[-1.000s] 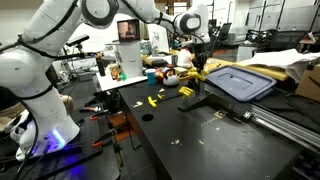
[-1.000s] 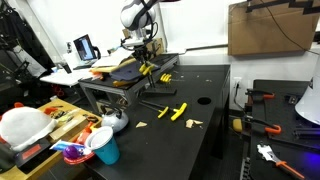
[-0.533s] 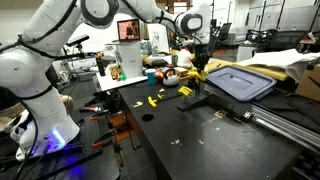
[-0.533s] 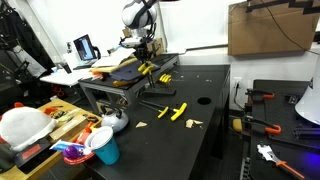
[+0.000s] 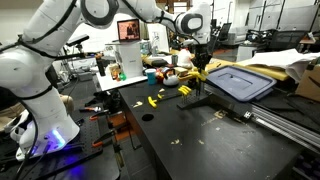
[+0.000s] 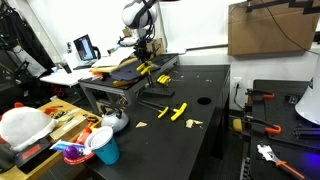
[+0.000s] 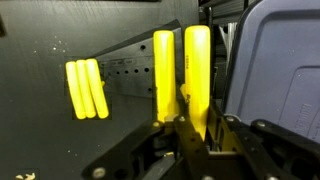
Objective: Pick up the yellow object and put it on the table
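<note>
In an exterior view the white arm [image 5: 95, 12] reaches to the far side of the black worktop [image 5: 190, 140]. Its jaws point down at the yellow object [image 5: 197, 73], which sits raised beside a grey-blue bin [image 5: 240, 82] — not on the worktop itself. Small yellow pieces [image 5: 155, 100] lie on the black surface nearby.

In an exterior view the jaws hang over the yellow object [image 6: 147, 68], which rests on a raised metal frame [image 6: 100, 92] at the worktop's [image 6: 190, 140] edge. Two yellow pieces [image 6: 172, 111] lie near a round hole [image 6: 204, 100].

In the wrist view the yellow object [image 7: 197, 60] shows as a bar rising from between the jaws, with a second yellow bar [image 7: 163, 70] just beside it and the bin [image 7: 275, 70] on the other side. The jaws straddle it closely — whether they press on it I cannot tell.
</note>
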You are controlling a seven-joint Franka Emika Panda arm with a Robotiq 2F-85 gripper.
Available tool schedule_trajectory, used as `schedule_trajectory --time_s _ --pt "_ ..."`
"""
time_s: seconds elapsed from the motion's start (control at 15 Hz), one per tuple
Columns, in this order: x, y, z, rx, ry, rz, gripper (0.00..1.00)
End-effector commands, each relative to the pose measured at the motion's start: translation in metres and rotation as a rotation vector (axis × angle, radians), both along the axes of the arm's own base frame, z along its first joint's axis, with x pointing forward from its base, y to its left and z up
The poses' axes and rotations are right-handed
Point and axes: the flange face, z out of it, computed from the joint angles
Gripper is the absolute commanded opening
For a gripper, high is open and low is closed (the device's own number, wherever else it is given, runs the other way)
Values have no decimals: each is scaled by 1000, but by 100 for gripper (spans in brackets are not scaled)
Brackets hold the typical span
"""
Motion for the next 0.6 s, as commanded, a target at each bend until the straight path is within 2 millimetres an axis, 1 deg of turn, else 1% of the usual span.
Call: schedule_trajectory --time_s 0.0,0.33,0.53 --pt "-4 0 19 0 0 107 6" --pt "-7 -5 21 20 9 311 6" --pt "-10 -6 21 49 24 335 6"
